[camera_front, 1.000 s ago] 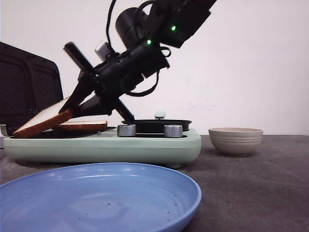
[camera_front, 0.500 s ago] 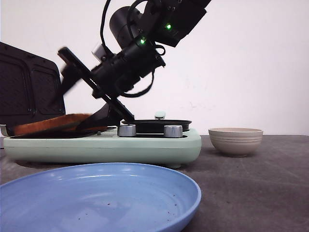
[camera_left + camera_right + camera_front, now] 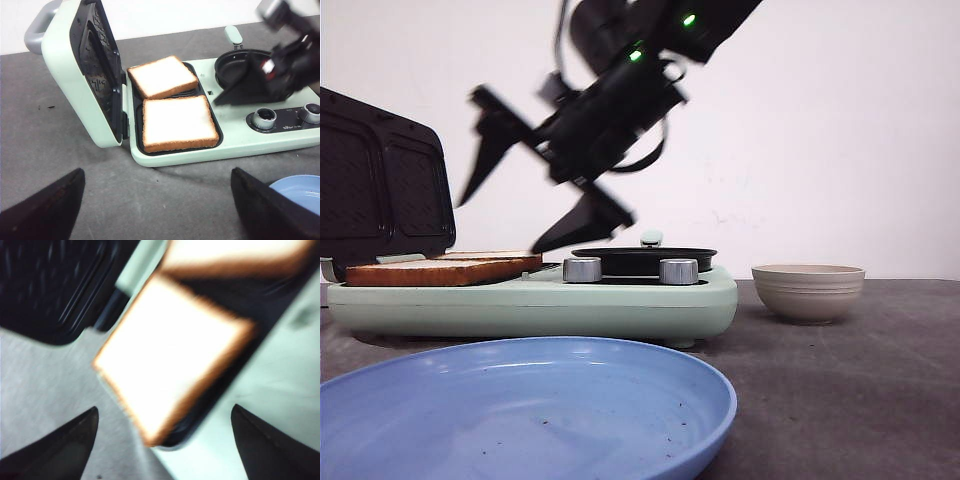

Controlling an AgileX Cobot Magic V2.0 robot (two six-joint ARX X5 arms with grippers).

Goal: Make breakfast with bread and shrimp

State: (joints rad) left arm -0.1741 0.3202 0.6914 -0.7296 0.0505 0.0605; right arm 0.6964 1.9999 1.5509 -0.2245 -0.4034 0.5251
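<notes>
Two slices of bread lie flat side by side in the open sandwich maker [image 3: 620,305]: the near slice [image 3: 177,122] [image 3: 420,272] and the far slice [image 3: 162,76] [image 3: 500,259]. My right gripper [image 3: 498,226] [image 3: 164,409] hangs open above them, blurred, holding nothing; its wrist view shows one slice [image 3: 170,355] straight below. My left gripper [image 3: 157,172] is open and empty over the grey table in front of the maker. The shrimp is out of view.
The maker's dark ribbed lid [image 3: 380,180] [image 3: 95,70] stands upright at the left. A small black pan [image 3: 645,258] [image 3: 235,67] and two knobs sit on its right half. A beige ribbed bowl [image 3: 808,290] stands to the right; a blue plate [image 3: 520,410] lies in front.
My right gripper let go of the tilted slice, which now lies flat in the tray. The gripper opened and rose up and to the right.
</notes>
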